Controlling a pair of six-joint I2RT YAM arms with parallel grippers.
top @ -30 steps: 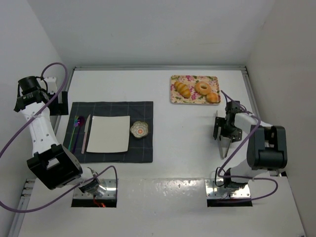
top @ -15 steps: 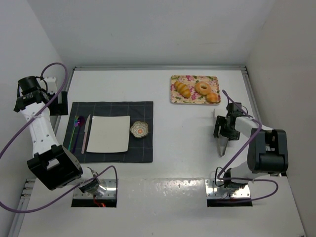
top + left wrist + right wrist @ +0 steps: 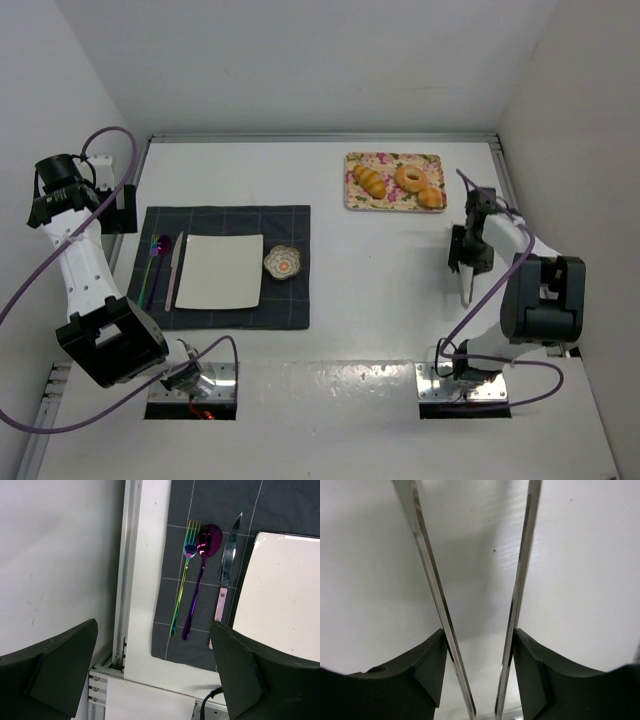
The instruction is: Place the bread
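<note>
The bread lies on a floral tray (image 3: 394, 163) at the back right: a twisted roll (image 3: 369, 181), a ring-shaped piece (image 3: 410, 179) and a small round bun (image 3: 431, 197). My right gripper (image 3: 468, 250) hangs in front of and to the right of the tray, shut on metal tongs (image 3: 465, 288). In the right wrist view the fingers (image 3: 427, 665) press on the outside of the tongs' two arms (image 3: 427, 565), with bare table between the arms. My left gripper (image 3: 155, 675) stands open at the table's far left edge, nothing between its fingers.
A dark placemat (image 3: 290, 225) at the left carries a white plate (image 3: 220, 271), a small floral dish (image 3: 282, 262), a fork (image 3: 184, 575), a spoon (image 3: 202, 570) and a knife (image 3: 226, 575). Walls close in on three sides.
My right gripper has shifted right and slightly back with the tongs, and its fingers have squeezed the tongs' arms closer together. The left arm has not moved.
</note>
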